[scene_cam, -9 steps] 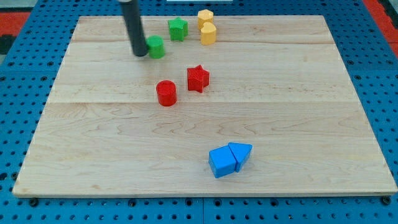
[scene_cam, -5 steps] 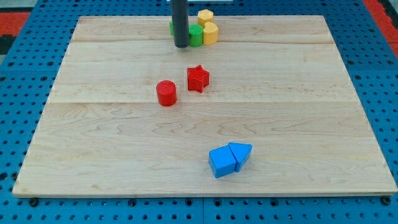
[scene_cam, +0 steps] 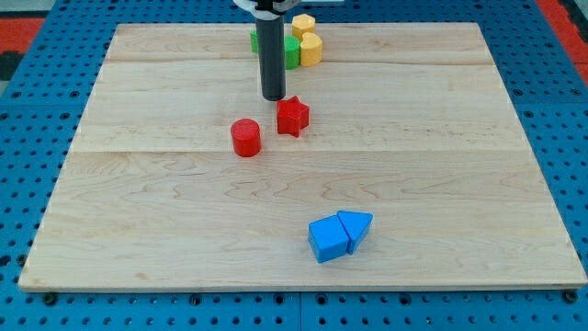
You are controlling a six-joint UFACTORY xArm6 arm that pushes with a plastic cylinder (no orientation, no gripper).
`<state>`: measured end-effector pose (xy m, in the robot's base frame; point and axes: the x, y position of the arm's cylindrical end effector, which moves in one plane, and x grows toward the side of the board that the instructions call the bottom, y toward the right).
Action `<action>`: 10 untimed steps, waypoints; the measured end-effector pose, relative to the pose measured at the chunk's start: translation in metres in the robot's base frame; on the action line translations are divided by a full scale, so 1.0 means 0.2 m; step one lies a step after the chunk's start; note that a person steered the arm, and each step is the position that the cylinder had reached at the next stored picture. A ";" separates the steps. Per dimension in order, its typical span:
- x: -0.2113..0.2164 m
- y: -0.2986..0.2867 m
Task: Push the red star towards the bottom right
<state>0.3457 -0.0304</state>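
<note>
The red star (scene_cam: 293,116) lies on the wooden board a little above the view's middle. My tip (scene_cam: 274,97) stands just up and left of the star, very close to it; whether it touches I cannot tell. A red cylinder (scene_cam: 245,137) lies down and left of the star.
At the view's top, a green block (scene_cam: 290,53) sits against two yellow blocks (scene_cam: 309,48) (scene_cam: 303,24), with another green block (scene_cam: 254,40) partly hidden behind the rod. A blue cube (scene_cam: 328,238) and a blue wedge-like block (scene_cam: 356,226) touch near the view's bottom middle. The board's edge (scene_cam: 294,287) is not near.
My tip swept right along the top, pushing the green cylinder against the yellow blocks, then came down to just up-left of the red star. The star has not moved.
</note>
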 end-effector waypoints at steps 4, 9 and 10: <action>0.00 0.00; 0.51 0.82; 0.27 0.65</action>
<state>0.4000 0.0987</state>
